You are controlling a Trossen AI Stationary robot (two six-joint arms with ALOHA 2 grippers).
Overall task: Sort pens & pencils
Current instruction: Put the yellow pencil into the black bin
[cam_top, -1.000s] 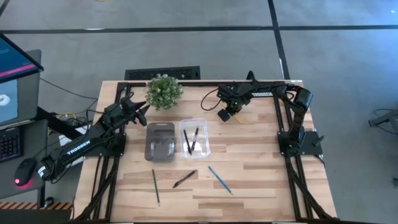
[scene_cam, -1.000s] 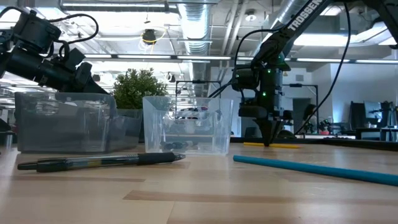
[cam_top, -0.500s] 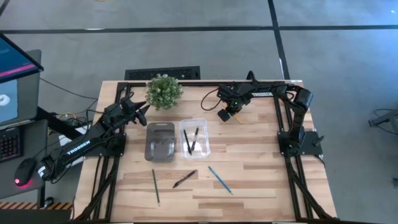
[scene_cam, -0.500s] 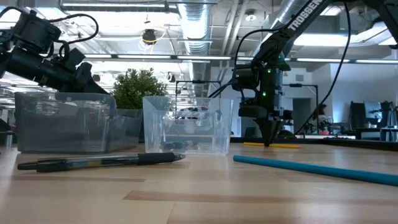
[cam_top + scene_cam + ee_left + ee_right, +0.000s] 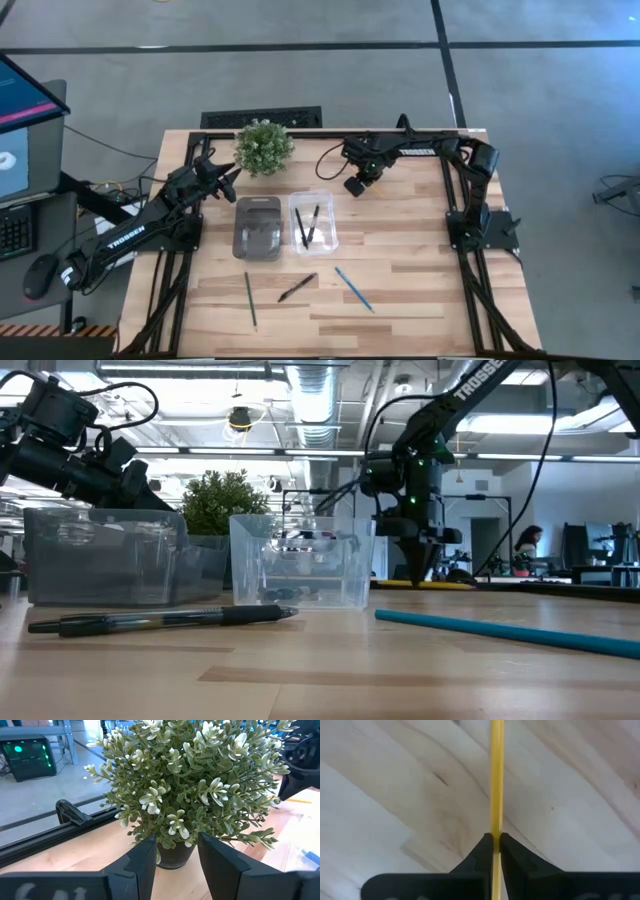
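Observation:
My right gripper (image 5: 356,186) is shut on the yellow pencil (image 5: 496,780) at the table's far side, right of the clear bin (image 5: 313,222); the low view shows it too (image 5: 420,572). Two dark pens (image 5: 306,226) lie in that bin. A third pen (image 5: 297,288) lies on the table, seen also in the low view (image 5: 160,620). The green pencil (image 5: 250,300) and the blue pencil (image 5: 354,288) lie flat near the near edge. My left gripper (image 5: 230,178) waits open beside the plant (image 5: 263,147), its fingers pointing toward the pot (image 5: 174,855), apart from it. My right gripper pinches the yellow pencil near its middle (image 5: 495,832) between its two fingertips (image 5: 482,850). The fingers come from above, pointing down, and lie across the pencil. The pencil (image 5: 440,585) stays level, just above the table top in the low view.
An empty grey bin (image 5: 258,228) stands left of the clear bin. The plant stands at the far edge between the arms. Black frame rails (image 5: 300,133) run along the table's far edge and sides. Bare wood lies right of the blue pencil.
My right gripper has moved toward the table's left, closer to the clear bin, and slightly up, staying shut. The yellow pencil has gone with it and has come off the table top, still level.

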